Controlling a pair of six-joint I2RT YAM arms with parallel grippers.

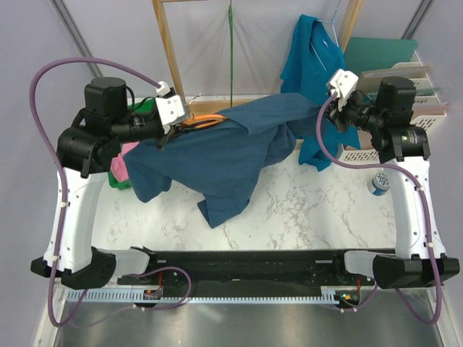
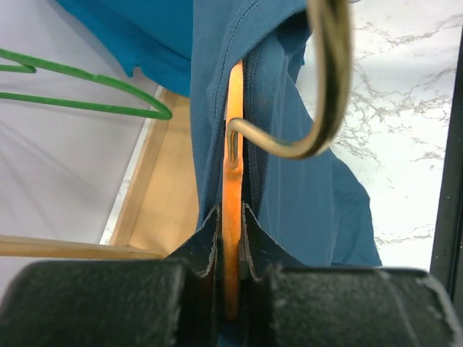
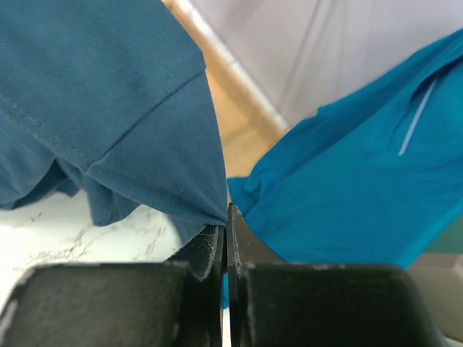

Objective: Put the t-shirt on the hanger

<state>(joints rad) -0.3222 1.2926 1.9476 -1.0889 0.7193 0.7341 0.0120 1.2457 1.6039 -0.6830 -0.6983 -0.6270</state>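
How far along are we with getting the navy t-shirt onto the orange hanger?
Done: the orange hanger sits inside the t-shirt, cloth on both sides. In hand: the left tool clamps the hanger, the right tool pinches a shirt edge, stretching it over the table. Left: probably squaring the shoulders; cloth hangs bunched below.

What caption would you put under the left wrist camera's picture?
Left gripper pinches the orange hanger between folds of the navy t-shirt, metal hook curling above, a green hanger at left.
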